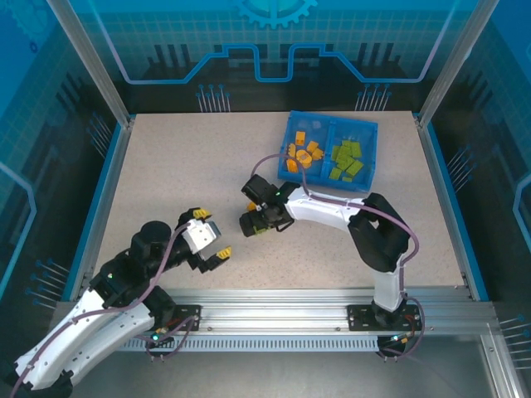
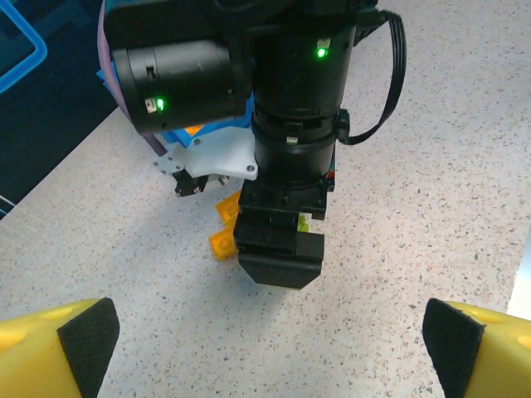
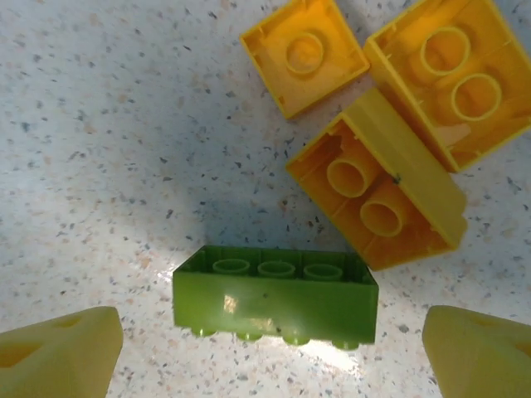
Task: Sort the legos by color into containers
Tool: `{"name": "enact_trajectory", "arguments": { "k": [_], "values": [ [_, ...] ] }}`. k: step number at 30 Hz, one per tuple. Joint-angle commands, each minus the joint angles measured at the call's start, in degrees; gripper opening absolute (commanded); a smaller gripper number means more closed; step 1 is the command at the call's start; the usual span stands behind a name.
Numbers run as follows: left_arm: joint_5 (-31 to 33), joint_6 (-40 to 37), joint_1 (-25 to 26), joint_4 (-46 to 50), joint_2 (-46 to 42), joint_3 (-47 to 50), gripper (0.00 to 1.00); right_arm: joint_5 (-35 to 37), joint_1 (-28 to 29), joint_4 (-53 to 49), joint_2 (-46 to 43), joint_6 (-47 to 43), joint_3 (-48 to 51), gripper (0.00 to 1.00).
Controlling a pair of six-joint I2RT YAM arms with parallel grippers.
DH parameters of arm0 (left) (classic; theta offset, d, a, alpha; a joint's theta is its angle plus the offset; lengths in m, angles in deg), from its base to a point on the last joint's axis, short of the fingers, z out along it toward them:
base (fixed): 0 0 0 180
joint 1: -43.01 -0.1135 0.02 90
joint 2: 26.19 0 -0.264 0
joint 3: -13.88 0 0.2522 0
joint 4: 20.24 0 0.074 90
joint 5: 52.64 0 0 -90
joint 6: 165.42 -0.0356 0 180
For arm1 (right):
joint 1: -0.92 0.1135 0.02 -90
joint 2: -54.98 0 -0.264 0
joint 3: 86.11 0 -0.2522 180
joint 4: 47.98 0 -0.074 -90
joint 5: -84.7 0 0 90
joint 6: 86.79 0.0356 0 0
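From above, shallow blue plastic tray (image 1: 373, 149) at speckled table's (image 1: 166, 166) far right, orange bricks (image 1: 303, 155) in left compartment, lime bricks (image 1: 347, 160) in right, left wrist, left fingers (image 2: 83, 344) wide, empty, right wrist, right fingers (image 3: 58, 356) wide astride lime green brick (image 3: 274, 294) on table, untouched, three orange bricks (image 3: 377, 203) just beside.

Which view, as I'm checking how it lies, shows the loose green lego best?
Right wrist: the green lego lies whole, close and unobstructed on the table. Left wrist catches just a green sliver; top external gives at most a speck.

Upper-right orange brick (image 3: 452, 70) — its far corner past the frame edge
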Motion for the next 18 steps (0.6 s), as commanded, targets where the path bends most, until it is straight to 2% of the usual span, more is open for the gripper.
{"name": "enact_trajectory", "arguments": {
  "k": [1,10,13,18],
  "values": [
    [-1.0,-3.1,0.2,-1.1,-0.6,1.0,0.99,0.3,1.3,-1.2,3.1,-0.4,-3.1,0.89],
    [-0.6,-3.8,0.2,-0.6,-0.6,1.7,0.99,1.3,2.1,-3.0,6.0,0.0,-4.7,0.66],
    [-0.5,-4.0,0.2,-0.5,-0.6,1.7,0.99,1.6,2.0,-3.4,4.7,0.3,-4.2,0.6],
    [-0.6,-4.0,0.1,-0.6,-0.6,1.6,0.99,2.4,2.1,-2.7,-1.5,0.5,-1.9,0.56]
  ]
}}
